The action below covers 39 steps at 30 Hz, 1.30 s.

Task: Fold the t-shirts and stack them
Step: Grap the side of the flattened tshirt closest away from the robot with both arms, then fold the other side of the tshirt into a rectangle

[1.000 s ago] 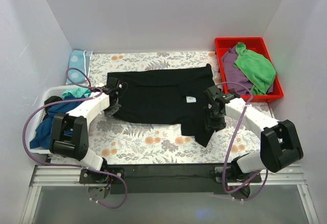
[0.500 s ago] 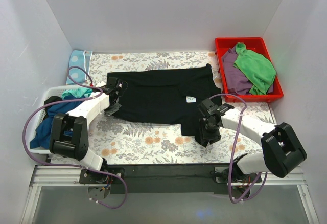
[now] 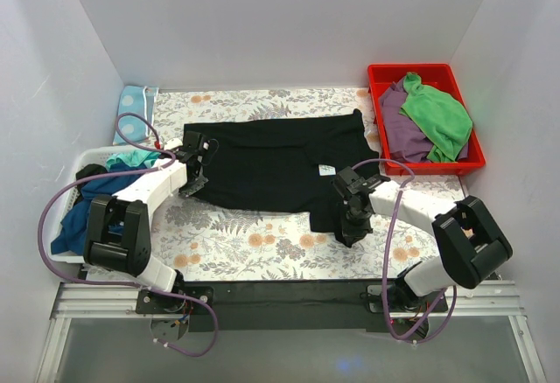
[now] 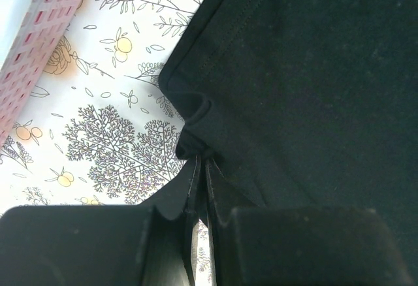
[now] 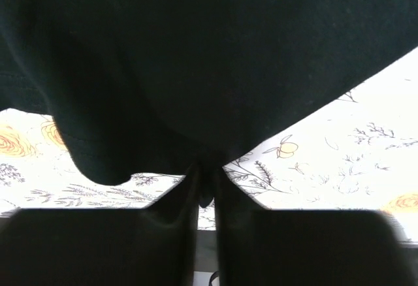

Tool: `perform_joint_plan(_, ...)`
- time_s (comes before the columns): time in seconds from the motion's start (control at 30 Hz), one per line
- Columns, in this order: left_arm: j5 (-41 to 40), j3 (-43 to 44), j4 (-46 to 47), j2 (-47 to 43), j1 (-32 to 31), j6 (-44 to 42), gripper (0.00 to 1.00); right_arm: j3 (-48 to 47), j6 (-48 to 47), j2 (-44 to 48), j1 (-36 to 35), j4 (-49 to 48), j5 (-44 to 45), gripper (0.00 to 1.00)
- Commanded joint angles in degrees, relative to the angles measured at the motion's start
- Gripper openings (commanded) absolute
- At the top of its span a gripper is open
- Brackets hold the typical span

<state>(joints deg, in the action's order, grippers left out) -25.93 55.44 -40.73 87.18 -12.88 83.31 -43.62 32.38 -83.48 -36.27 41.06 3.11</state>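
Firstly, right gripper [image 3: 351,224]: at the near right of the black t-shirt [image 3: 271,160], fingers drawn close and pinching the hanging lower corner; in the right wrist view the cloth edge sits between the fingers [image 5: 206,172].
Worktop [image 3: 254,245]: covered in a floral print; bare print shows between the shirt's near hem and the arm bases.
Left gripper [image 3: 194,178]: at the shirt's left edge, fingers pressed together on a small raised fold of the hem, seen plainly in the left wrist view [image 4: 201,163].
Black t-shirt, position: spread mostly flat across the middle of the worktop, long side running left to right, with one flap trailing toward the near right.
White label [image 3: 327,170]: small square on the shirt, right of centre, near the right arm.
White basket [image 3: 86,154]: left edge of the worktop; holds a crumpled dark blue t-shirt [image 3: 87,212] and a teal t-shirt [image 3: 131,157].
Red bin [image 3: 411,68]: far right corner; holds a green cloth [image 3: 437,116] lying over a purple cloth [image 3: 398,131].
Spotted blue cloth [image 3: 136,103]: far left corner, beyond the basket.
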Motion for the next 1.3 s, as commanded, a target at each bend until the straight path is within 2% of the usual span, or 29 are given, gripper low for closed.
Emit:
perform_joint_plan(0.0,-1.2,-0.7,0.3,-3.5,-0.1,-0.3,0.00,3.3,1.6,-1.1,0.0,-2.4,7.2,0.01)
perform_joint_plan(0.2,-3.6,0.5,-2.5,-5.3,0.0,0.0,0.00,1.3,4.1,6.7,0.0,6.0,11.9,0.01)
perform_joint_plan(0.4,-7.2,0.3,-6.7,-11.2,0.0,-0.1,0.00,-1.5,5.9,13.0,0.1,15.1,18.7,0.01)
perform_joint_plan(0.7,-2.8,-3.9,-10.2,-13.6,0.0,4.5,0.00,-9.2,10.7,20.5,0.1,25.3,27.4,0.01)
perform_joint_plan(0.87,-2.3,-5.5,-10.7,-15.0,0.0,5.1,0.00,-12.4,10.3,18.9,0.1,25.3,28.6,0.01)
perform_joint_plan(1.03,-3.9,-1.1,-8.9,-11.0,0.0,4.2,0.00,-21.1,5.2,12.7,1.4,21.8,32.5,0.01)
perform_joint_plan(1.27,-6.6,7.2,-6.6,-2.5,0.6,3.6,0.00,-24.8,-4.4,6.4,12.5,9.4,26.0,0.01)
